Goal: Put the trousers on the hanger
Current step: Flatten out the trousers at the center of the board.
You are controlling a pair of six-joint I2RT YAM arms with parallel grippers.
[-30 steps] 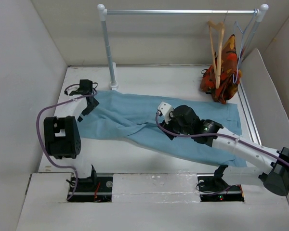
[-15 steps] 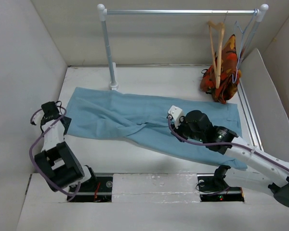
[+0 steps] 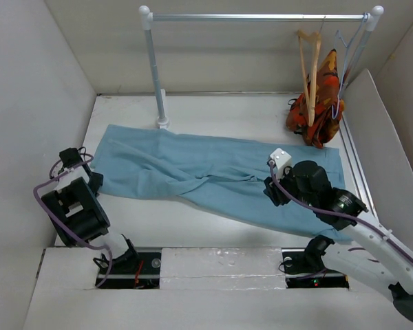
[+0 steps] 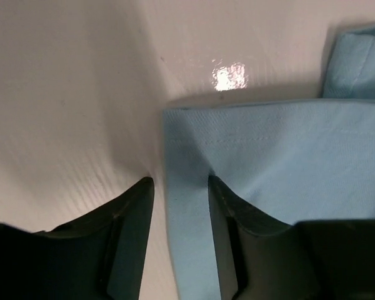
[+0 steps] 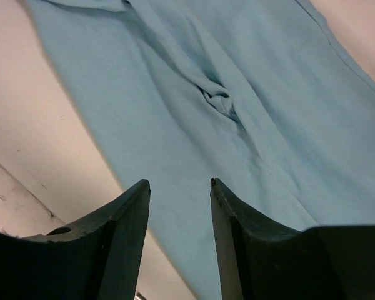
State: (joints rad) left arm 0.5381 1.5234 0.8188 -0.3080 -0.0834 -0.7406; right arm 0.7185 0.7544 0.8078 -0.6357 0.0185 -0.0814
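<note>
Overhead and wrist views of the work area, with positions given relative to the white clothes rail (image 3: pixel 153 69) with its silver crossbar. The large, soft, light-blue cloth trousers (image 3: pixel 193 172) lay spread flat on the white desk (image 3: pixel 213 110) in front of the rail. Their left end lay well to the left of the foot of the rail's left post, and the legs ran rightward and toward the near edge below the rail's right end. The tan, triangular wooden hanger (image 3: pixel 310 62) hung by its metal hook from the crossbar near the rail's right end, well apart from the trousers. A thin, pale grey-blue wire hanger (image 3: pixel 344 55) hung just beside it on the same bar. An orange-red patterned garment (image 3: pixel 320 103) hung beneath both, at the rail's right post.

The left arm (image 3: pixel 76 206) lay in front of and to the left of the rail's left post. The left jaws stood open, their dark fingers (image 4: pixel 131 237) straddling the stitched edge of the trousers, one over bare desk and one over cloth. Contact with the cloth could not be determined.

The right arm (image 3: pixel 310 185) reached in front of the rail's right half. The right jaws stood open and empty, with their fingers (image 5: pixel 122 244) above the cloth. A bunched crease (image 5: pixel 215 100) lay beyond their tips.
</note>
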